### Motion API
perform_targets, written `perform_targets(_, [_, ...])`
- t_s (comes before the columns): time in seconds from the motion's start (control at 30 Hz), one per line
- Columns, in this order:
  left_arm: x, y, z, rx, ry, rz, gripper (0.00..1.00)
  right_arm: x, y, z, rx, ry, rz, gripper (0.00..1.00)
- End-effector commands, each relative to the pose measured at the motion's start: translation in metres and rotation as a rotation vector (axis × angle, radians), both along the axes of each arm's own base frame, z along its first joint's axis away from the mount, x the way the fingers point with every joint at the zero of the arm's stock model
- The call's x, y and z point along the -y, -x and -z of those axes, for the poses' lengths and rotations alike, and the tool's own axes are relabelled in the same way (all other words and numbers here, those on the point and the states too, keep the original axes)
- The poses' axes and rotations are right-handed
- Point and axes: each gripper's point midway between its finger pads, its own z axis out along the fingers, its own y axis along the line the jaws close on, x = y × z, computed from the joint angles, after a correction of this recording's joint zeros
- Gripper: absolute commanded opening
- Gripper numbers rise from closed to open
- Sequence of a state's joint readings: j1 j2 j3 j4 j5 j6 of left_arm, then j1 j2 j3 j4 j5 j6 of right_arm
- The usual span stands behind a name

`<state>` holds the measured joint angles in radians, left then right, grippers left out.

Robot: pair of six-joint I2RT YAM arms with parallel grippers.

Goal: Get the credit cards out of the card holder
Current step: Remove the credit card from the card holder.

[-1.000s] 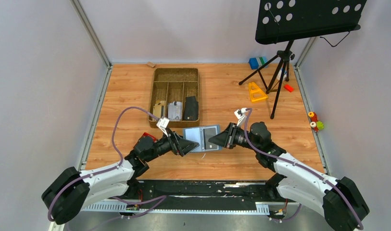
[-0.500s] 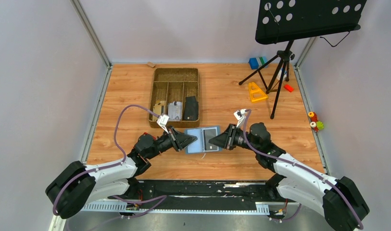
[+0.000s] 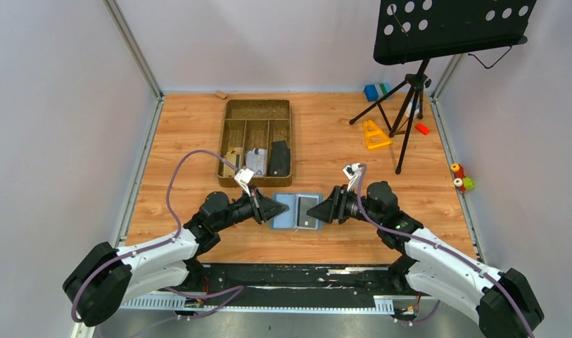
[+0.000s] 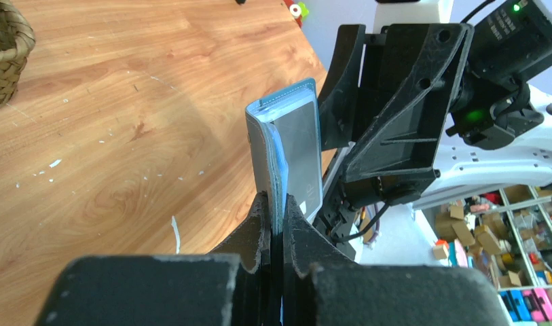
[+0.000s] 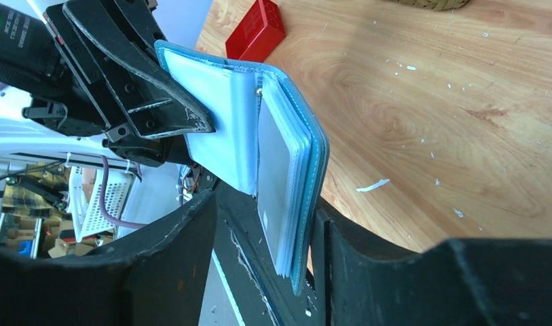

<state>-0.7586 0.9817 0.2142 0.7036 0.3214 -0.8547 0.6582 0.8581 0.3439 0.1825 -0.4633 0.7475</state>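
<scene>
Slate-blue and folding, one card holder [image 3: 284, 211] is lying open between two black arms, near the middle of the wooden desk [image 3: 339, 148]. That is the view from the top. One dark grey card [image 3: 309, 210] is showing in its right half. The left fingers [image 3: 276, 208] are meeting its left edge and the right fingers [image 3: 326, 210] its right edge. Three flat things are sitting in one brown woven tray [image 3: 258, 103], but I cannot tell if they are cards.

From the left wrist, the left fingers are pinching tight on one thin edge of the card holder, which is standing up off the desk.

From the right wrist, the right fingers are standing apart around the other half. One is touching the cover and one is not. One small red block [image 5: 256, 34] is lying on the desk behind.

I think the card holder could slip or flop shut, because only one thin edge is being squeezed. More cards may be hiding in the clear pockets.
</scene>
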Motion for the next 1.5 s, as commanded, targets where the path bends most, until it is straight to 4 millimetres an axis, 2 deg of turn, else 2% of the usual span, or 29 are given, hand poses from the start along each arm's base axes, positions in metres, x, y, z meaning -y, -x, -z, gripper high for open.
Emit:
perform_targets(0.0, [0.003, 0.003, -0.026, 0.088, 0.006, 0.049, 0.00, -0.002, 0.004, -0.024, 0.099, -0.017, -0.050, 0.53])
perform_targets(0.23, [0.007, 0.009, -0.032, 0.088, 0.006, 0.089, 0.00, -0.007, 0.011, -0.031, 0.090, -0.048, -0.105, 0.46])
perform_targets(0.4, [0.007, 0.008, -0.030, 0.081, -0.007, 0.089, 0.00, -0.008, 0.012, -0.029, 0.074, -0.038, -0.118, 0.33])
perform_targets(0.53, [0.008, 0.008, -0.027, 0.077, -0.028, 0.096, 0.00, -0.007, 0.012, -0.024, 0.055, -0.015, -0.113, 0.19])
perform_targets(0.6, [0.008, 0.008, -0.025, 0.073, -0.037, 0.100, 0.00, -0.007, 0.011, -0.022, 0.050, -0.009, -0.110, 0.03])
perform_targets(0.63, [0.009, 0.008, -0.025, 0.072, -0.041, 0.102, 0.00, -0.007, 0.011, -0.020, 0.042, -0.005, -0.109, 0.00])
perform_targets(0.83, [0.007, 0.006, -0.023, 0.073, -0.054, 0.090, 0.09, -0.008, 0.008, -0.015, 0.022, -0.002, -0.098, 0.00])
perform_targets(1.03, [0.005, 0.006, -0.023, 0.075, -0.057, 0.082, 0.10, -0.009, 0.007, -0.017, 0.012, -0.027, -0.078, 0.00])
perform_targets(1.07, [0.005, 0.006, -0.023, 0.075, -0.056, 0.081, 0.12, -0.009, 0.007, -0.017, 0.010, -0.034, -0.076, 0.00])
perform_targets(1.17, [0.006, 0.008, -0.024, 0.074, -0.048, 0.092, 0.33, -0.009, 0.006, -0.017, 0.003, -0.047, -0.065, 0.00])
perform_targets(1.23, [0.006, 0.009, -0.024, 0.076, -0.043, 0.092, 0.42, -0.009, 0.006, -0.017, 0.001, -0.051, -0.056, 0.00])
perform_targets(1.37, [-0.005, 0.001, -0.023, 0.082, -0.045, 0.010, 0.43, -0.005, 0.002, -0.018, -0.007, -0.051, -0.018, 0.00])
perform_targets(1.47, [-0.020, -0.002, -0.021, 0.095, -0.033, -0.063, 0.57, 0.000, -0.002, -0.020, 0.005, -0.047, 0.029, 0.00])
